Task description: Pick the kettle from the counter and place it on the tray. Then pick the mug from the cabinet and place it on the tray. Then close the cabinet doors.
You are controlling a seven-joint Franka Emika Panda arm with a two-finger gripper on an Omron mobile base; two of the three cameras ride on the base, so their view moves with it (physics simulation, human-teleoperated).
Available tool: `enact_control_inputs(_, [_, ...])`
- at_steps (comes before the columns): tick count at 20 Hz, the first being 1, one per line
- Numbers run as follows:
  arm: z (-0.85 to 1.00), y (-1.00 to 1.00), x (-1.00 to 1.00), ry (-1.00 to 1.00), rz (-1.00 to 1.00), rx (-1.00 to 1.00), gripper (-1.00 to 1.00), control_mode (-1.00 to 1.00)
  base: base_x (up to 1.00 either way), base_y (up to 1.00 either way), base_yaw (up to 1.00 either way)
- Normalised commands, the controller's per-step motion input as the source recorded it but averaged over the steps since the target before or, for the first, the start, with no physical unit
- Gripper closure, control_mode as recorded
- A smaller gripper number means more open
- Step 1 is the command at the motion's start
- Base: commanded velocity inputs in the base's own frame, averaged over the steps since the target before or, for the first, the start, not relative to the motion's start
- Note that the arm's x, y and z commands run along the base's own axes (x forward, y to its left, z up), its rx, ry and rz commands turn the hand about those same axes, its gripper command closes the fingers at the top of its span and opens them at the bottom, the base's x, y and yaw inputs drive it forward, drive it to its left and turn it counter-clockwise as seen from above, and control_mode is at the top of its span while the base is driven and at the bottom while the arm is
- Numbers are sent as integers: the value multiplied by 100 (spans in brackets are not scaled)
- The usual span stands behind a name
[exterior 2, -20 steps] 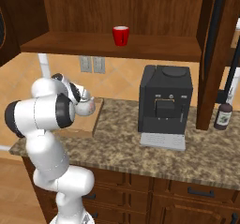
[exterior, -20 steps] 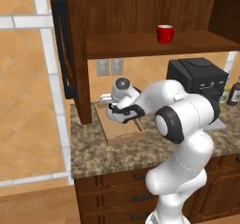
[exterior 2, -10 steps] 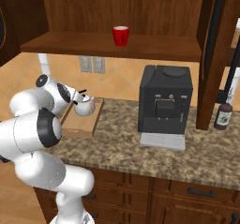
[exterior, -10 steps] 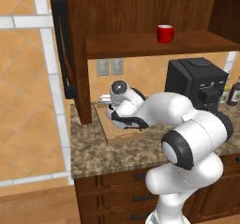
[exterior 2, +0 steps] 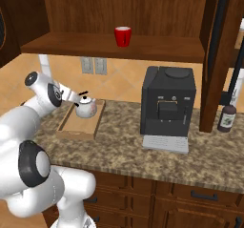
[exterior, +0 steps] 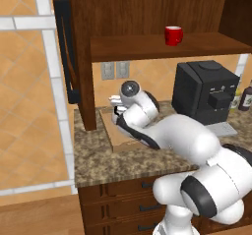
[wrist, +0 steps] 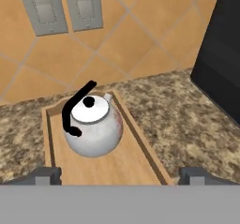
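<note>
One step looked done: the kettle (wrist: 92, 124) sat on the tray (wrist: 145, 149) ahead of the parted gripper (wrist: 119, 175); mug (exterior 2: 122, 36) and doors remained.

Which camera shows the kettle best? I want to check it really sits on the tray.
The hand view: the kettle stands upright inside the tray, unobstructed. The right base view shows it small; in the left base view the arm hides it.

arm (exterior: 182, 140): glossy white rounded shells | joints: dark grey discs | fingertips (wrist: 44, 175): dark
</note>
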Motion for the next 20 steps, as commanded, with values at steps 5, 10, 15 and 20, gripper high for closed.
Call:
enact_control_inputs(5, [61,-43,-24,0,-11,0,-100,-100,0,0,0])
enact_control_inputs(10, [46,-50,-25,0,-9,0,-100,-100,0,0,0])
enact_control_inputs(15, [35,-57,-24,0,-3,0,-100,-100,0,0,0])
enact_control_inputs(20, [37,-59,-19,-3,0,0,-100,-100,0,0,0])
